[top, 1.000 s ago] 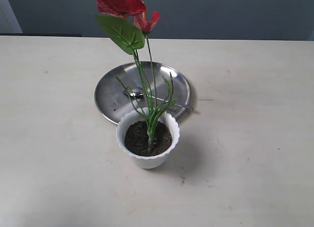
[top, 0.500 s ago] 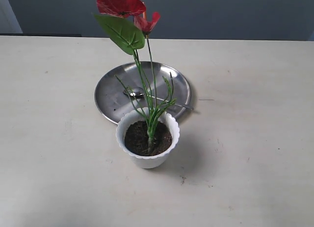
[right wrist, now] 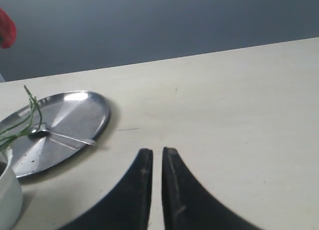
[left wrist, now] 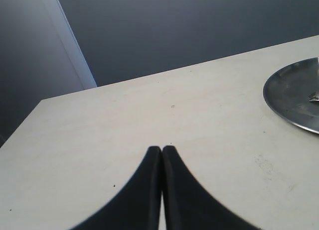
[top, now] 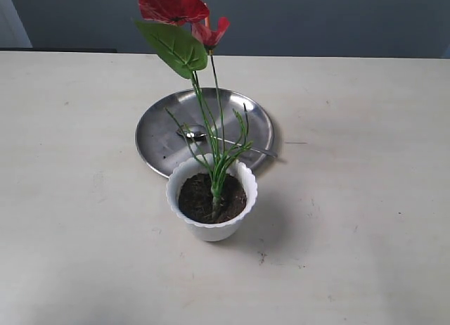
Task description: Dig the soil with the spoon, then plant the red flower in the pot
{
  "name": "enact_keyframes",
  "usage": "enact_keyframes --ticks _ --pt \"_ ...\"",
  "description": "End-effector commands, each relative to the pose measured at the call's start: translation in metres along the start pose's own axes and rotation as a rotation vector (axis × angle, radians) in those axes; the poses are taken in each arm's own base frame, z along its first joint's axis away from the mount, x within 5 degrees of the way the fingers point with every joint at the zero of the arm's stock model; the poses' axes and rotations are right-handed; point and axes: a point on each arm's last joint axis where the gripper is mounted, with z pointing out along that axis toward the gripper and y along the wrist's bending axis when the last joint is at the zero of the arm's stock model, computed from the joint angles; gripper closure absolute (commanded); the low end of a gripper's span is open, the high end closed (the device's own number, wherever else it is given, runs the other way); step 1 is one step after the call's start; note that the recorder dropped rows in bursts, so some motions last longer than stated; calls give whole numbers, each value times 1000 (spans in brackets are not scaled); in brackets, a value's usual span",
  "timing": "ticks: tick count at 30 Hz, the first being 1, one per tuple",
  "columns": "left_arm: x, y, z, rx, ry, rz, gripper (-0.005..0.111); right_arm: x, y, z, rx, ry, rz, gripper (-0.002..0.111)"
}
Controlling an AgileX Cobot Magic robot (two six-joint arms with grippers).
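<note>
1. The left claw (left wrist: 161, 151) has its tips pressed together on nothing, high over bare bench (left wrist: 124, 120), well apart from the steel plate (left wrist: 294, 95).
2. The red flower (top: 172, 7) stands upright, stem sunk in the soil (top: 200, 198) of the pot (top: 211, 230); planting looks done.
3. The spoon (right wrist: 60, 135) lies on the plate, handle toward the right claw (right wrist: 153, 153), which is nearly closed, a thin gap showing, empty, and the nearer one.
</note>
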Motion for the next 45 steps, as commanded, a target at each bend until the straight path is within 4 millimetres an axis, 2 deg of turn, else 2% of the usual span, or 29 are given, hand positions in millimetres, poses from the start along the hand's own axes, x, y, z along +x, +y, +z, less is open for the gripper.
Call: enact_keyframes --ticks 1,3,8,16,45 --pt "-1 0 0 0 -14 -6 106 0 -3 0 29 -19 26 100" --pt "-1 0 0 0 -14 -6 106 -1 -3 0 32 -25 17 100" --pt "-1 0 0 0 -14 -6 106 -2 -8 0 84 -28 -138 100" --pt "-1 0 0 0 -14 -6 106 -1 -6 0 68 -29 -92 100" --pt "-1 0 0 0 -14 -6 106 -1 -6 0 68 -29 -92 100"
